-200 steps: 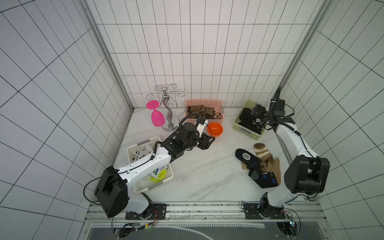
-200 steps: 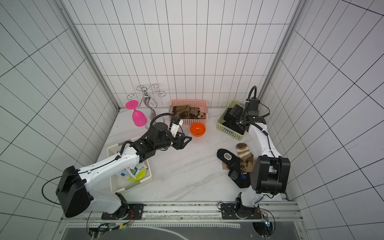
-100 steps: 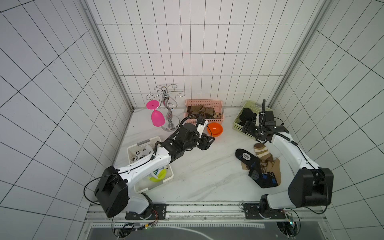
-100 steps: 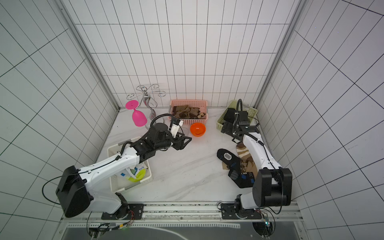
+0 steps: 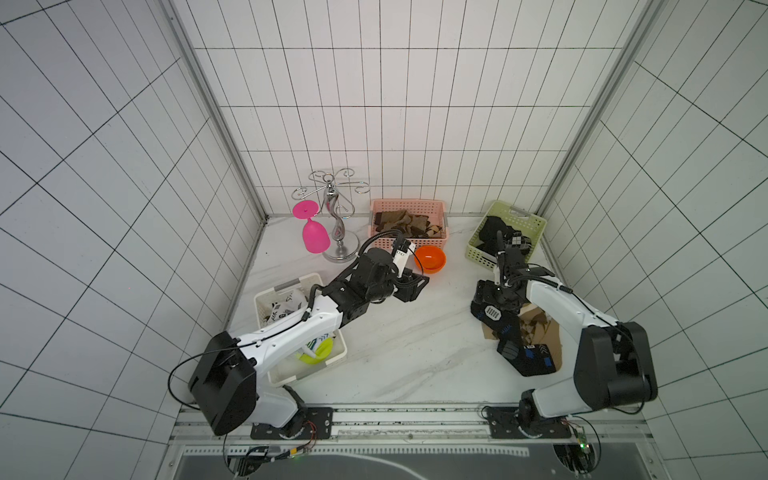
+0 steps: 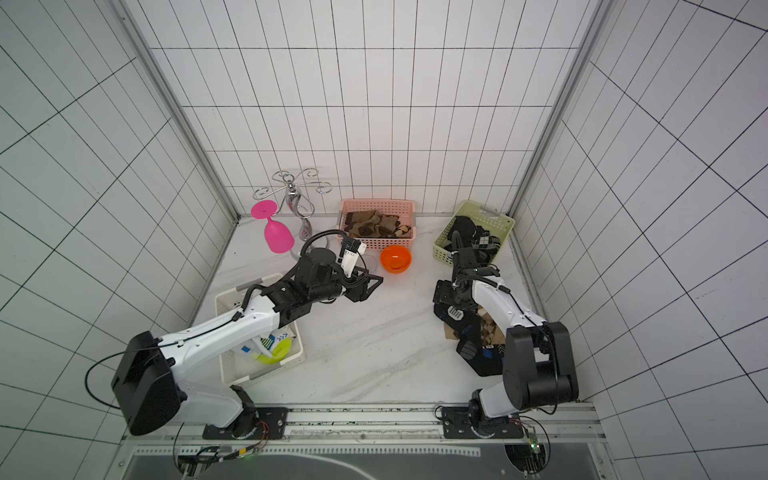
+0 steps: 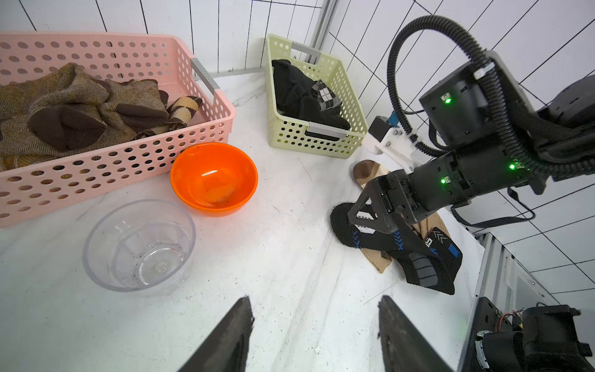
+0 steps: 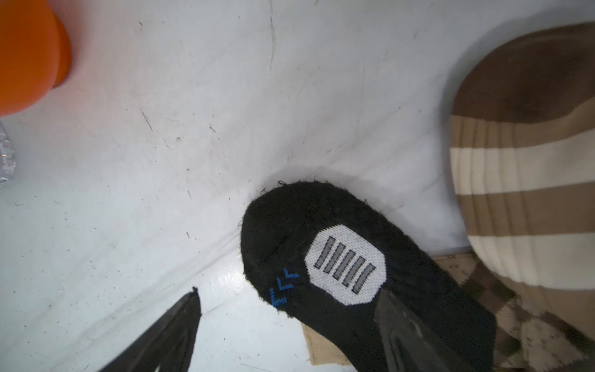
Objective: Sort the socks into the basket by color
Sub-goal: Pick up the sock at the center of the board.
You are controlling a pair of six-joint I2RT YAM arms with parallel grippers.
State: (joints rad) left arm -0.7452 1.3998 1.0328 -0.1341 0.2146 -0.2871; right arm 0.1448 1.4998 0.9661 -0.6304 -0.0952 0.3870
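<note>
The black sock (image 8: 338, 257) with blue chevrons lies on the worktop (image 8: 193, 128) across tan socks (image 8: 515, 193), probably next for the pale-green basket (image 7: 322, 141) of black socks. The right gripper (image 8: 289, 293) straddles its toe, jaws wide, clamping nothing. The left gripper (image 7: 315, 299) hovers, jaws apart, empty.

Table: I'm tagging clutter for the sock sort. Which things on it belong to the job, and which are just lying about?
Job:
loose socks
pink basket
green basket
white basket

Lying about:
orange bowl
clear bowl
pink glass
glass rack
</note>
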